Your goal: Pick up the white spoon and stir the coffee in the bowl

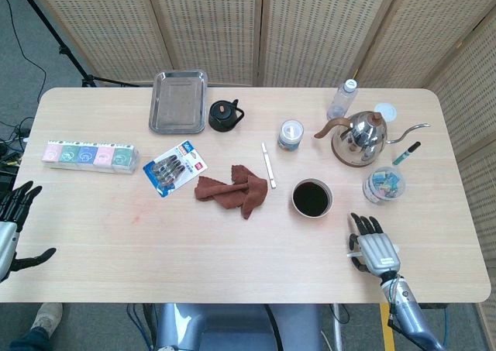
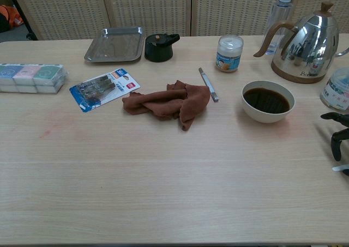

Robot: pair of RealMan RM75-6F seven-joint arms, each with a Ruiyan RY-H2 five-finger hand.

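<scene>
The white pen [image 1: 268,165] [image 2: 208,84] lies flat on the table, just right of a crumpled brown cloth [image 1: 232,191] [image 2: 167,103]. A white bowl [image 1: 311,198] [image 2: 268,101] full of dark coffee stands to the pen's right. My right hand [image 1: 373,246] [image 2: 338,136] rests on the table's near right part, below and right of the bowl, fingers spread and holding nothing. My left hand [image 1: 14,225] hangs off the table's left edge, fingers apart and empty; the chest view does not show it.
A steel kettle [image 1: 359,136], a water bottle [image 1: 343,98], a small jar [image 1: 291,134] and a plastic cup [image 1: 383,184] stand behind the bowl. A metal tray [image 1: 178,101], a black lid [image 1: 224,116], a blue packet [image 1: 174,167] and a box row [image 1: 89,156] sit left.
</scene>
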